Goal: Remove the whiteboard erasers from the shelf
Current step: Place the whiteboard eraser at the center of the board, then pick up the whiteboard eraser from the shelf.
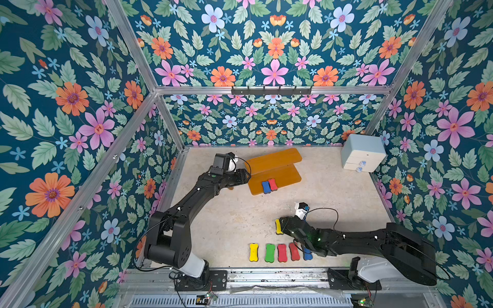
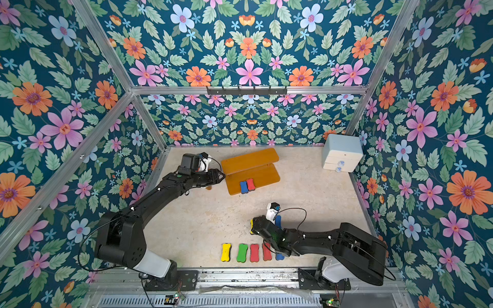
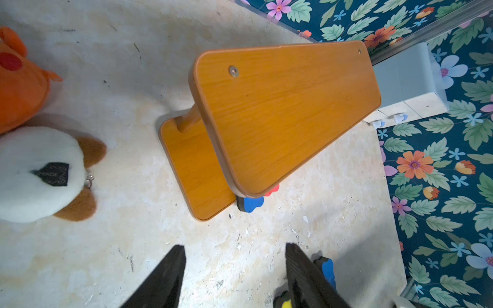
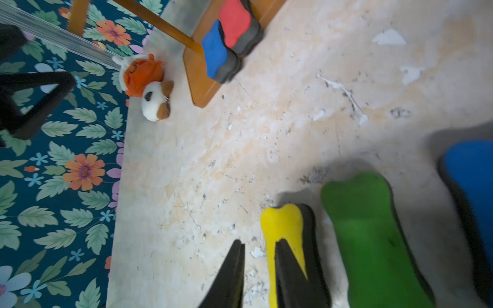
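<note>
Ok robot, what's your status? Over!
Left gripper open, empty, beside shelf. Right gripper slightly open by yellow eraser on table. Blue eraser, red eraser on lower board. Nothing seen blocking.

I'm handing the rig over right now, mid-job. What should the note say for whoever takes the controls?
Left gripper: open, empty, near one end of the shelf.
Right gripper: jaws slightly apart, nothing between them, low beside a yellow eraser on the table.
Done: eight erasers are off the shelf. That is a front row of five, plus the yellow eraser with a green eraser and a blue eraser next to it.
Left: the shelf's blue eraser and red eraser, side by side on the lower board. Nothing is on the top board.
</note>
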Robot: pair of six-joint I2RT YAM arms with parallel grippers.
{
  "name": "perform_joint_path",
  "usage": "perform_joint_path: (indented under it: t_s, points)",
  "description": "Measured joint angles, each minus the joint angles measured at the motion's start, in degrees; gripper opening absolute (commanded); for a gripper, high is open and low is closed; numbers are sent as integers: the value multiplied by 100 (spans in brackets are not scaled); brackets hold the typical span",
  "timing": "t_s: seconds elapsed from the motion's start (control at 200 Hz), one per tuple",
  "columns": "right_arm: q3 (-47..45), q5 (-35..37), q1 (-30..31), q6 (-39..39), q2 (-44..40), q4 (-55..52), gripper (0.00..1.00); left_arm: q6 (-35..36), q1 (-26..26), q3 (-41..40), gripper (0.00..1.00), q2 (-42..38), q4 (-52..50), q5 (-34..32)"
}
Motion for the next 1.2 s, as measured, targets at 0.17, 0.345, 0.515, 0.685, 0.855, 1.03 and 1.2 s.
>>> perform_joint_path:
  t_s: [0.17, 0.345, 0.515, 0.685, 0.855, 1.03, 1.2]
  points:
    - [52, -623, -846, -710, -26, 435, 32, 0, 2, 481, 64, 297, -35, -83]
    - [264, -1526, -1856, -1370, 415, 1128, 33, 0, 11, 1128, 59, 750, -136, -400]
    - [699, -2398, -2616, -1792, 1137, 1722, 33, 0, 26, 1698, 56, 1255, -149, -619]
    - [1285, -3058, -3075, -2052, 1974, 2098, 33, -4, 33, 1768, 53, 1541, -144, -566]
    - [1735, -3410, -3180, -2201, 2544, 2210, 33, -35, 33, 1725, 51, 1679, -116, -494]
    - [2055, -3595, -3187, -2236, 2983, 2247, 33, -37, 37, 1731, 50, 1709, -79, -376]
    - [2253, -3620, -3191, -2236, 3206, 2247, 35, -37, 39, 1729, 49, 1731, -35, -269]
